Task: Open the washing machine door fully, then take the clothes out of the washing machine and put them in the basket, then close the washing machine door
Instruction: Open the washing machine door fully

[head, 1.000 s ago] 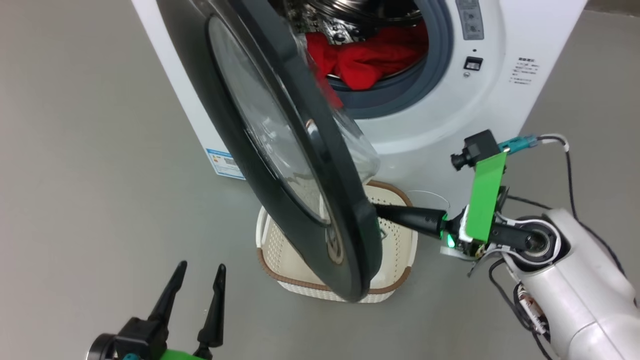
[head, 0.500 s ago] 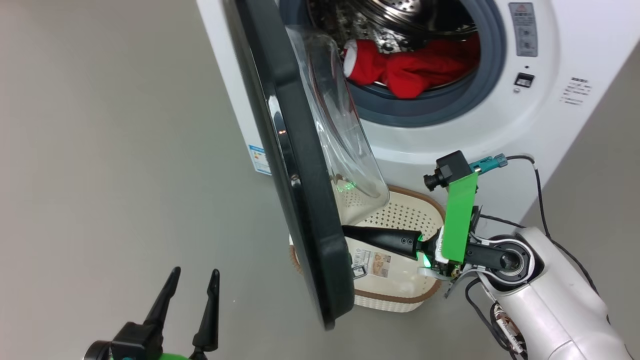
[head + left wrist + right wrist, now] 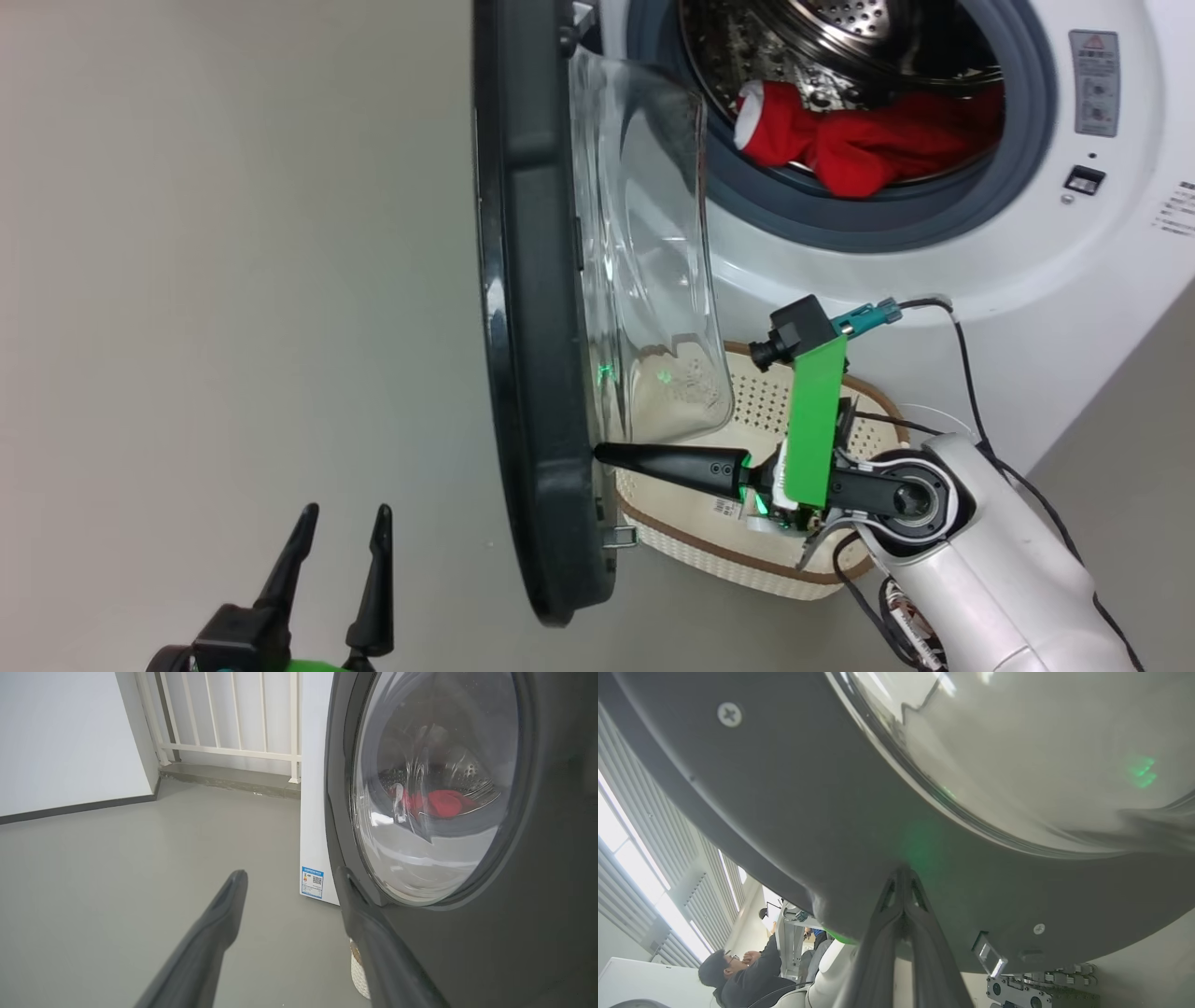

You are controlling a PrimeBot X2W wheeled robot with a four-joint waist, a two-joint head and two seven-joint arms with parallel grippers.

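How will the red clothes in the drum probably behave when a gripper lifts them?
Probably floppy: the red clothes lie crumpled in folds in the drum. Likely light, being soft fabric. A pinch may lift one part, the rest trailing.

No words legible. On the washer, a blue sticker carries a QR code; a grey label, 3 o'clock of the drum, shows a warning triangle.

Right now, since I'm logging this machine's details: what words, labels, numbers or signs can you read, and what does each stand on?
No wording is legible here.
Blue label sticker on the washing machine side: QR code, print too small.
Grey warning label on its front: red triangle sign, text too small.
Printed lines on the front's right edge: blurred.
Sticker on the basket: too small.
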